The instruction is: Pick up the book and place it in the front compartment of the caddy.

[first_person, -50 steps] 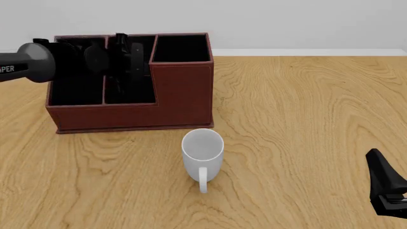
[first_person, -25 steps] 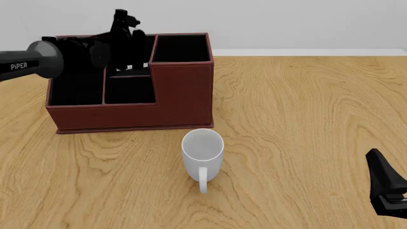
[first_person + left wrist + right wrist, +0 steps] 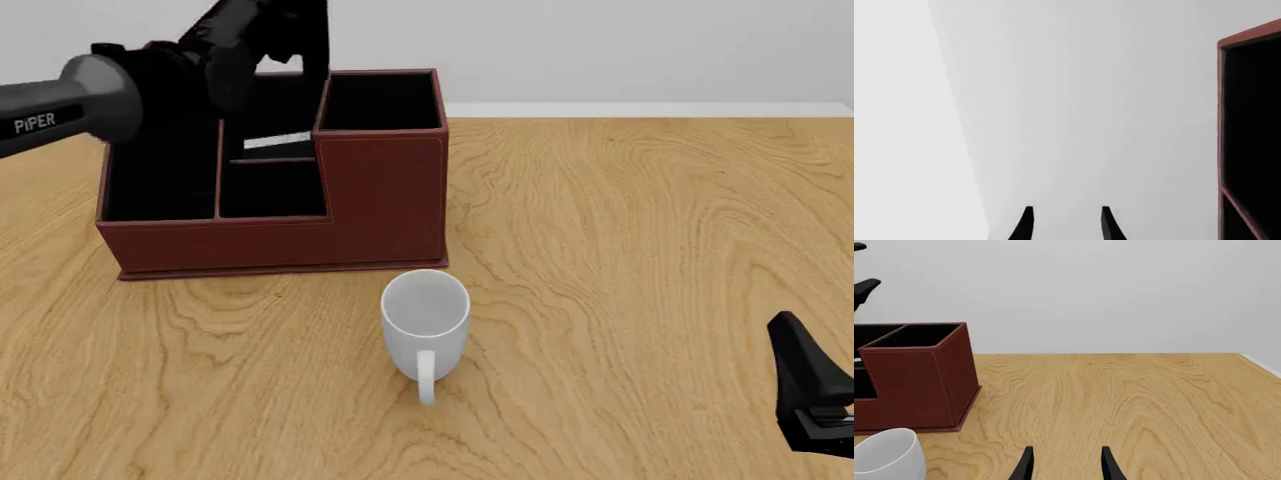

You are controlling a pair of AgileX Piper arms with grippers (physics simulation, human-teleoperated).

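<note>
The book (image 3: 274, 142) shows only as a white page edge inside the dark red-brown caddy (image 3: 267, 238), in the middle section just left of the tall corner section. I cannot tell the exact compartment. My left gripper (image 3: 296, 28) is open and empty, raised above the caddy's back rim. In the left wrist view its fingers (image 3: 1022, 227) face the grey wall, with the caddy's rim (image 3: 1253, 38) at one side. My right gripper (image 3: 1064, 462) is open and empty, low over the table near the front right corner (image 3: 790, 335). The caddy also shows in the right wrist view (image 3: 921, 375).
A white mug (image 3: 424, 318) stands upright in front of the caddy, handle toward me; it also shows in the right wrist view (image 3: 886, 457). The wooden table (image 3: 641, 230) stretches to the right of the caddy. A grey wall stands behind the table.
My left gripper has risen out of the caddy's middle section to above its back rim. The book's white page edge, hidden before by the gripper, now shows inside. The right arm has not moved.
</note>
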